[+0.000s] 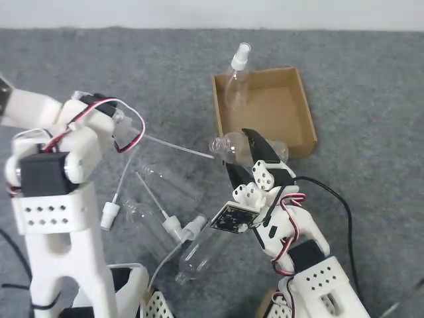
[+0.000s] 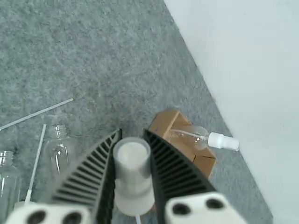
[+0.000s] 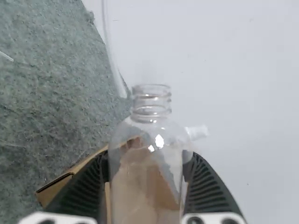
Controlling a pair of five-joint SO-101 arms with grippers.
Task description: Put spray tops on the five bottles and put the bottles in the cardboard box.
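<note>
From above, the left gripper (image 1: 114,126) holds a spray top (image 1: 121,119) whose tube (image 1: 179,147) ends just beside the mouth of the bottle (image 1: 230,144), which the right gripper (image 1: 240,151) holds by the box (image 1: 281,109) toward the tabletop's far edge. If the tip misses the neck, the thin tube could bend. In the left wrist view the fingers sit narrow on the top's head, which might twist. In the right wrist view the fingers clasp the open bottle, whose smooth body could turn under a push.

Cardboard box (image 1: 291,109) at the far centre of the bench (image 1: 364,73), with a capped bottle (image 1: 236,83) leaning in its far-left corner. At the box's near-left corner the right hand (image 1: 238,154) holds an open bottle (image 1: 233,146). Farther left, the left hand (image 2: 132,136) holds a spray top (image 2: 133,175). Loose bottles (image 1: 169,182) and loose spray tops (image 1: 109,215) lie between the arms.
</note>
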